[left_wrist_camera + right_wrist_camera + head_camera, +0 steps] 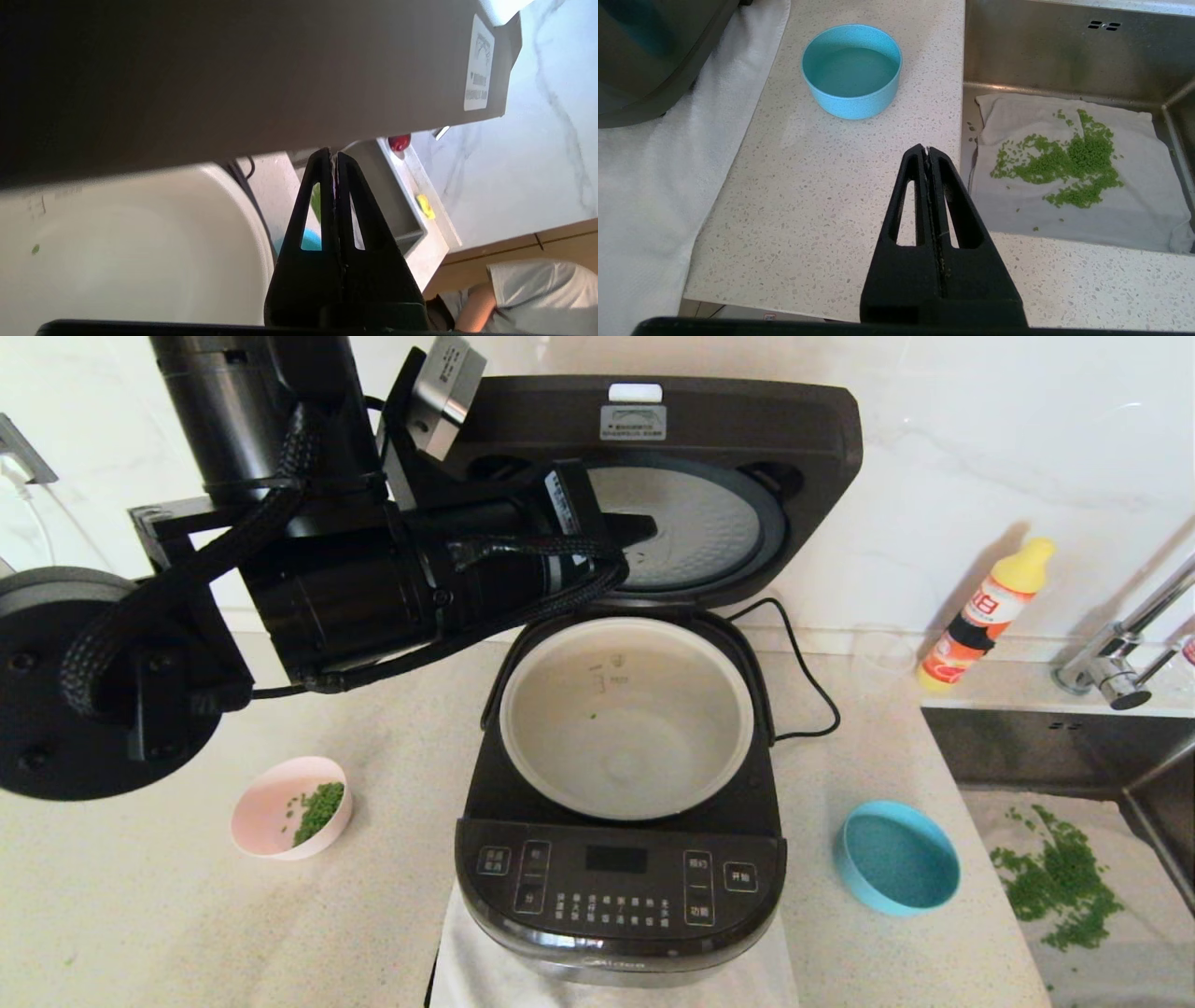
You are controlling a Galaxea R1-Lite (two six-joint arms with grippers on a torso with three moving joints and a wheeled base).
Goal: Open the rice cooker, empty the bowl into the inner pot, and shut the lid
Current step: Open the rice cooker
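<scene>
The rice cooker [621, 859] sits in the middle of the speckled table [187, 933] on a white cloth [485, 971], its lid [747, 457] swung fully up against the marble wall so the dimpled silver plate [691, 523] faces forward. The inner pot [625, 719] is seated in the body, off-white and nearly bare, with only a speck or two of green on its inside wall. The left arm reaches across from the left, above the pot's back rim and in front of the raised lid; its left hand [334, 156] is clenched with the fingers pressed together on nothing, the tips right at the underside edge of the lid, though I can't say whether they touch. A pink bowl [289, 807] with a small heap of green bits stands on the table left of the cooker, and a blue bowl [896, 859] stands to the right, near the sink [1027, 747]. In the sink a cloth carries scattered green bits [1069, 163]. The right hand [928, 151] hangs clenched and empty over the table edge by the sink, well apart from the blue bowl. A yellow bottle [990, 611] stands by the wall
</scene>
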